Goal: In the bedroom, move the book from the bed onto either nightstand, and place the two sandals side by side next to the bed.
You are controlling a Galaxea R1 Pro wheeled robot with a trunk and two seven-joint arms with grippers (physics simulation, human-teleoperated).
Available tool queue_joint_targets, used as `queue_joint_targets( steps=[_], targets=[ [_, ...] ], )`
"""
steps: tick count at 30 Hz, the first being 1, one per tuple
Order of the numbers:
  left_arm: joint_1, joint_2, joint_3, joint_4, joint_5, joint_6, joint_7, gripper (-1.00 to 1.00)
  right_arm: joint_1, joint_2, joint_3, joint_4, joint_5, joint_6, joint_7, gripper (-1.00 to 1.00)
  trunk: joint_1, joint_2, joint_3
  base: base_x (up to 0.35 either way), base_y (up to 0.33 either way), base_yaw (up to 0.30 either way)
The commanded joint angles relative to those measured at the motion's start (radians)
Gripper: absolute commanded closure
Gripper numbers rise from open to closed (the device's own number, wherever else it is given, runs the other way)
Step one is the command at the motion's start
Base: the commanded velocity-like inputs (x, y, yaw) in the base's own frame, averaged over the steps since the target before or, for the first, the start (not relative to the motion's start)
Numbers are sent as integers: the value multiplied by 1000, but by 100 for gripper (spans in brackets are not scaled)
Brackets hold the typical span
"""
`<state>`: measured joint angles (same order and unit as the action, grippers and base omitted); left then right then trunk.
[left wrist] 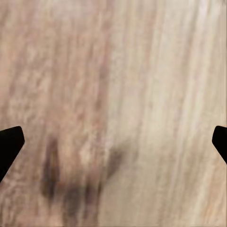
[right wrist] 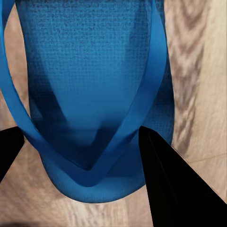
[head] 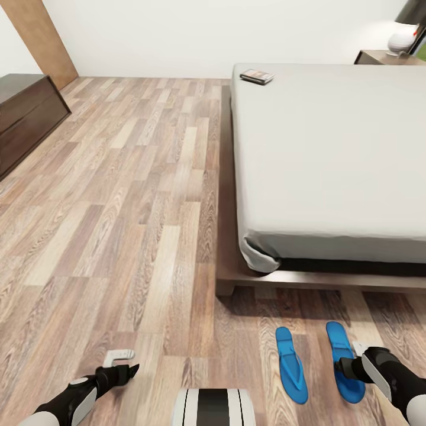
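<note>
Far left: a dark brown chest of drawers (head: 26,115) against the wall. Low left: left gripper (head: 121,365) above bare wood floor (head: 136,225), jaws spread wide, holding nothing. Centre right: two blue sandals, left sandal (head: 291,364) and right sandal (head: 344,361), roughly parallel on the floor just short of the bed's (head: 331,160) foot. Right gripper (right wrist: 80,142) down at the right sandal, jaws parted astride its strap; grip impossible to tell. Book (head: 257,76) at the mattress's far corner; nightstand (head: 384,57) beyond.

Domestic bedroom: large pale grey mattress bed on low dark wood frame (head: 331,154), light wood-plank floor (head: 130,207), plain white walls (head: 195,35).
</note>
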<state>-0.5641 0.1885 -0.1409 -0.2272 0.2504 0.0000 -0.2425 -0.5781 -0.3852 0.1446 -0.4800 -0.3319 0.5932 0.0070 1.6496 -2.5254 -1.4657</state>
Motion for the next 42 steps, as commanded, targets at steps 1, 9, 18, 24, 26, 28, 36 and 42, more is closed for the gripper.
queue_joint_targets(
  steps=[1, 9, 18, 24, 26, 28, 36, 42],
  targets=[
    [0, 1, -8, 0, 10, 0, -1, -100, 0, -1, 6, -2, -2, 5, -2, 100, 0, 0, -1, 87, 198, 0],
    [0, 21, -4, 0, 22, 2, -112, -100, 0, -1, 4, -2, -2, 5, -2, 100, 0, 0, -1, 86, 187, 0],
    [-12, 288, 22, -81, 371, 212, -1140, -100, 0, -8, 3, -2, -2, 5, -1, 100, 0, 0, -1, 2, 4, 0],
    [-13, 302, 16, -101, 453, 267, -1136, -100, 0, -9, 3, -2, -2, 4, 0, 100, 0, 0, -1, 0, 0, 0],
    [-13, 298, 14, -102, 455, 267, -1118, -100, 0, -9, 3, -2, -2, 4, -1, 100, 0, 0, -1, 0, 0, 0],
    [-13, 287, 13, -102, 454, 264, -1112, -100, 0, -9, 3, -2, -2, 3, -1, 100, 0, 0, -1, 0, 0, 0],
    [-13, 271, 12, -100, 455, 260, -1075, -100, 0, -9, 5, -2, -2, 2, -3, 100, 0, 0, -1, 0, 0, 0],
    [-13, 251, 12, -100, 455, 259, -1039, -100, 0, -9, 5, -2, -2, 2, -3, 100, 0, 0, -1, 0, 0, 0]
  ],
)
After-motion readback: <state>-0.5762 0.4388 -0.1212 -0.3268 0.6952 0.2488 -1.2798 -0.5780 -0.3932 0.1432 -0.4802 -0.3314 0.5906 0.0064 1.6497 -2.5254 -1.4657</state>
